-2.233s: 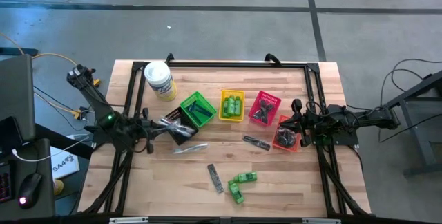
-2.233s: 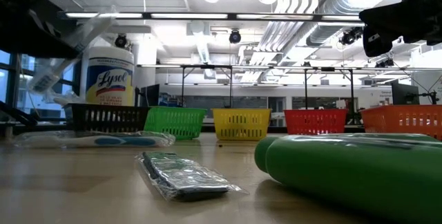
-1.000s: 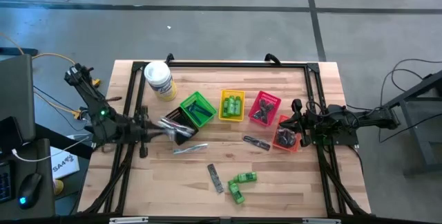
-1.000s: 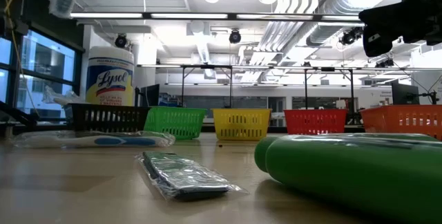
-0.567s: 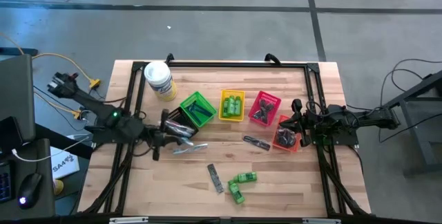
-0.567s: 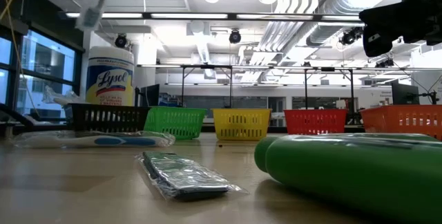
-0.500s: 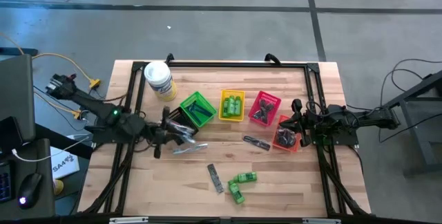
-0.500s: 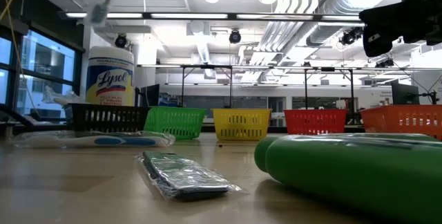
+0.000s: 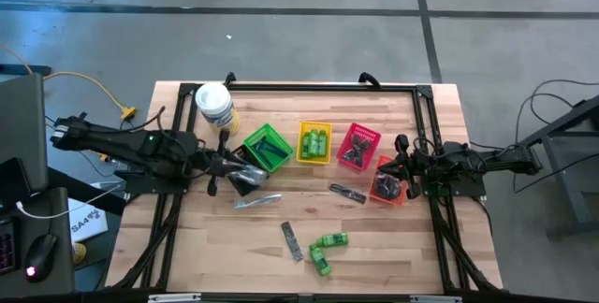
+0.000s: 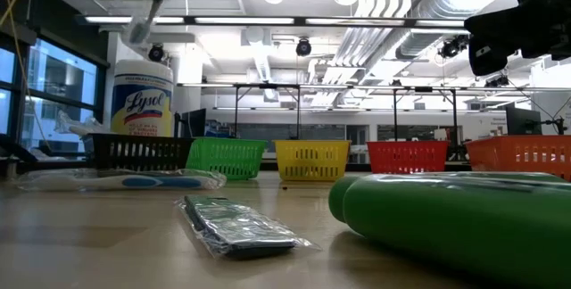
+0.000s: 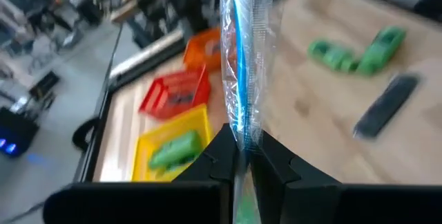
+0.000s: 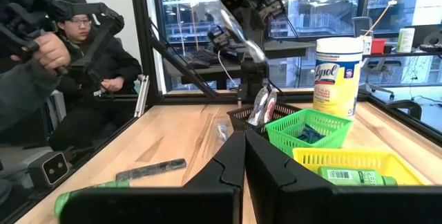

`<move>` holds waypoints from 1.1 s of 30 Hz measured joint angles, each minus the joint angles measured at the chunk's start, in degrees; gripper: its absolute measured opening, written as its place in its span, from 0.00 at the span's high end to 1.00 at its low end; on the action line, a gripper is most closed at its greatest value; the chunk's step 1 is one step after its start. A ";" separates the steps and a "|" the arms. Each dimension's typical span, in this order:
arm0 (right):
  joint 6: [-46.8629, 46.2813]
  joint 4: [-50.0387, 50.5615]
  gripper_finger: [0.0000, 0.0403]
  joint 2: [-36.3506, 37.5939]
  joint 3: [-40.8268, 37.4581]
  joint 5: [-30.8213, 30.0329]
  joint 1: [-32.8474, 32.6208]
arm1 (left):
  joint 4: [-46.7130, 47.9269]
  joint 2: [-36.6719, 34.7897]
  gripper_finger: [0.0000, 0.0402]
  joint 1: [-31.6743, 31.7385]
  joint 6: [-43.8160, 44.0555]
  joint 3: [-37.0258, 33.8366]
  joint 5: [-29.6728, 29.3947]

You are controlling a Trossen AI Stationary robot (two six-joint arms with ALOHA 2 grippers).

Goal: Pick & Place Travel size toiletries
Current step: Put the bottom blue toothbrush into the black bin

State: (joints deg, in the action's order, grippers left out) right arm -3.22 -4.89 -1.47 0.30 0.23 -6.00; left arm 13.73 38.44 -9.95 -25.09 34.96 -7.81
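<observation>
The desk [image 9: 374,256] fills the middle of the high view, and a row of small baskets runs across its centre, each apparently meant for one kind of toiletry. Left of that row in the frame, the left end effector [image 9: 236,171] hangs above the black basket [image 9: 245,174], its fingers pinched on a clear-wrapped stick [image 11: 243,65] with a blue stripe; in the left wrist view the wrapper stands straight out from between the closed fingers. It is likely carried there because similar wrapped sticks belong in that basket, so the drop looks close.

At the right of the frame, the right end effector [image 9: 402,165] waits over the orange basket [image 9: 388,183] with its fingers pressed together on nothing visible, seemingly parked clear of the other arm's work.

Loose items lie on the bare wood in the lower middle of the high view: another wrapped stick [image 9: 258,200], a dark comb [image 9: 347,193], a second comb [image 9: 292,240], and two green bottles [image 9: 328,248] close together. These look not yet sorted. The white tub [image 9: 215,108] stands at the upper left, apart from the baskets.
</observation>
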 joint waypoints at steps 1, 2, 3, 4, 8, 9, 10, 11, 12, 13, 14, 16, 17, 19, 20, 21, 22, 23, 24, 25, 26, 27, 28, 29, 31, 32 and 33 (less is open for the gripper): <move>0.00 0.01 0.99 0.00 0.01 0.00 0.00 | 1.03 0.12 0.95 0.68 -0.24 0.00 -0.02; 0.00 0.01 0.99 0.00 0.00 0.00 0.00 | 1.76 0.57 0.95 1.44 -0.29 0.00 -0.02; 0.00 0.01 0.99 0.00 0.00 -0.02 0.00 | 2.23 1.15 0.95 2.22 -0.36 0.00 -0.02; 0.00 0.01 0.99 0.00 0.01 -0.02 0.00 | 2.83 1.62 0.95 3.04 -0.38 0.00 -0.02; 0.00 -0.01 0.99 0.00 0.02 -0.09 0.00 | 3.28 4.57 0.95 5.95 -0.58 -0.04 2.23; 0.00 -0.01 0.99 0.00 0.02 -0.11 0.00 | 3.22 5.44 0.95 6.62 -1.03 -0.05 3.28; 0.00 -0.01 0.99 0.00 0.02 -0.11 0.00 | 3.03 6.17 0.95 7.25 -1.66 -0.07 4.28; 0.00 -0.01 0.99 0.00 0.00 -0.11 0.00 | 2.45 6.90 0.95 7.76 -2.01 -0.07 5.30; 0.00 -0.01 0.99 0.00 0.00 -0.09 0.00 | 1.85 7.65 0.95 8.21 -2.37 -0.04 6.32; 0.00 -0.01 0.99 0.00 0.00 -0.10 0.00 | 1.93 8.28 0.95 8.65 -2.92 -0.04 7.19; 0.00 0.00 0.99 0.00 0.00 -0.09 0.00 | 2.33 8.85 0.95 9.03 -3.22 -0.04 7.88; 0.00 0.05 0.99 0.00 0.01 -0.09 0.00 | 2.34 9.73 0.95 9.81 -3.70 -0.07 9.14; 0.00 0.12 0.99 0.00 0.00 -0.09 0.00 | 2.24 9.98 0.95 10.20 -3.79 -0.07 9.54; 0.00 0.35 0.99 0.00 0.00 -0.09 0.00 | 2.25 10.49 0.95 10.90 -3.79 -0.10 10.26; 0.00 0.49 0.99 0.00 0.00 -0.09 0.00 | 1.78 10.73 0.95 11.14 -3.82 -0.43 10.64; 0.00 0.59 0.99 0.00 0.01 -0.07 0.00 | 1.07 10.87 0.95 11.14 -4.13 -1.11 11.01; 0.00 0.67 0.99 0.00 0.00 -0.07 0.00 | -0.03 10.91 0.95 11.13 -4.68 -2.13 11.31; 0.00 0.77 0.99 0.00 0.02 -0.08 0.00 | -1.65 10.93 0.95 11.11 -5.13 -3.41 11.38; -0.02 0.80 0.99 0.00 0.00 -0.07 0.00 | -3.51 10.93 0.95 11.07 -5.72 -4.65 11.41; -0.02 0.81 0.99 0.00 0.00 -0.06 0.00 | -5.35 10.93 0.95 11.07 -6.37 -5.83 11.47; -0.08 0.82 0.99 0.00 0.01 -0.07 0.00 | -7.08 10.93 0.95 11.07 -6.85 -7.00 11.45; -0.20 0.82 0.99 0.00 0.01 -0.07 0.00 | -8.32 10.93 0.95 11.07 -7.45 -7.92 11.43; -0.20 0.82 0.99 0.00 0.02 -0.07 0.00 | -8.65 10.93 0.95 11.07 -7.72 -8.62 11.35; -0.20 0.82 0.99 0.00 0.02 -0.05 0.00 | -8.76 10.93 0.95 11.07 -7.73 -9.17 11.37; -0.64 0.82 0.99 0.00 0.00 -0.07 -0.02 | -9.17 10.93 0.95 11.07 -7.70 -9.89 11.36; -0.99 0.82 0.99 0.00 0.00 -0.07 0.00 | -9.44 10.93 0.95 11.07 -7.70 -10.12 11.35; -1.03 0.82 0.99 0.00 0.00 -0.07 0.00 | -9.44 10.91 0.95 11.07 -7.70 -10.24 11.35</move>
State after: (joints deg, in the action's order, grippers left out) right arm -4.25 -4.08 -1.48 0.30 0.16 -6.00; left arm 4.30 49.35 1.13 -32.80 24.72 3.54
